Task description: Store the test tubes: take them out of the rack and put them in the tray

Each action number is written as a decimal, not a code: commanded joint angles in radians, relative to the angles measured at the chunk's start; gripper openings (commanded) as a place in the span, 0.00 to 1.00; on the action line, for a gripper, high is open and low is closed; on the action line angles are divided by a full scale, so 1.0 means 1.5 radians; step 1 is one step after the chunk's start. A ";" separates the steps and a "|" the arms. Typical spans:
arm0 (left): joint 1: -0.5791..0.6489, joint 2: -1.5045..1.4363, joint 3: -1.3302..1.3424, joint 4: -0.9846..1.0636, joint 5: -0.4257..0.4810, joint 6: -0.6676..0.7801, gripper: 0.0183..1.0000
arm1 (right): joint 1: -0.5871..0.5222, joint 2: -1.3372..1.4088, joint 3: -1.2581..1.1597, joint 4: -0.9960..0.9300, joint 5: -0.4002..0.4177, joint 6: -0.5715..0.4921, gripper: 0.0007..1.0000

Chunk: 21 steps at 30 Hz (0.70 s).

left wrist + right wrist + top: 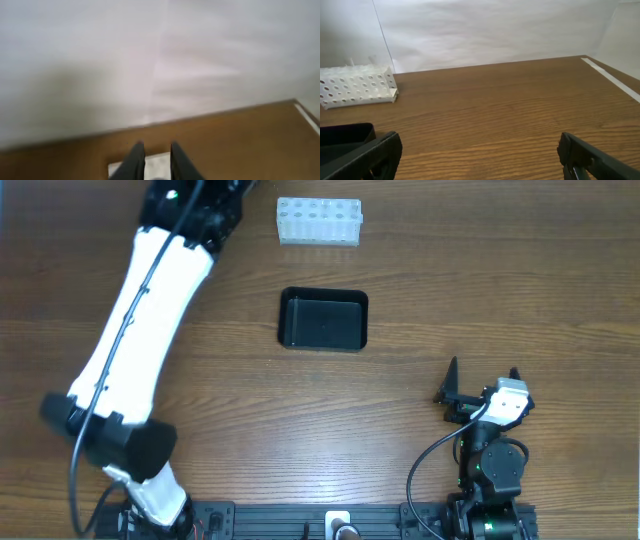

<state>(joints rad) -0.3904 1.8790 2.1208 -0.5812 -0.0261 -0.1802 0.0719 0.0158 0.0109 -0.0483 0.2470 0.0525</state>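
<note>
The white rack [319, 222] stands at the far side of the table [520, 280], and the black tray [324, 320] lies nearer, close to it. The right pincer [484, 370] is wide apart at the near right. The left pincer [157, 146] shows only a narrow gap.

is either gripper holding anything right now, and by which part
The right gripper is open and holds nothing. For the left gripper it cannot be told whether anything is held.
</note>
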 commanded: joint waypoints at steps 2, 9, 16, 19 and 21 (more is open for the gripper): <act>-0.032 0.024 -0.005 -0.222 -0.048 -0.143 0.09 | -0.001 -0.006 -0.004 -0.001 0.010 0.004 0.99; -0.079 0.135 -0.005 -0.374 -0.114 -0.257 0.09 | -0.001 -0.006 -0.004 -0.001 0.010 0.004 0.99; -0.096 0.239 -0.005 -0.374 -0.101 -0.258 0.09 | -0.001 -0.006 -0.004 -0.001 0.010 0.004 0.99; -0.096 0.263 -0.005 -0.374 -0.098 -0.257 0.08 | -0.001 -0.006 -0.004 -0.001 0.010 0.004 0.99; -0.095 0.275 -0.005 -0.374 -0.098 -0.256 0.08 | -0.001 -0.006 -0.004 -0.001 0.010 0.004 0.99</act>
<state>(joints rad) -0.5373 2.2726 2.1113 -1.1408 -0.1684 -0.5468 0.0719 0.0158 0.0109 -0.0479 0.2470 0.0528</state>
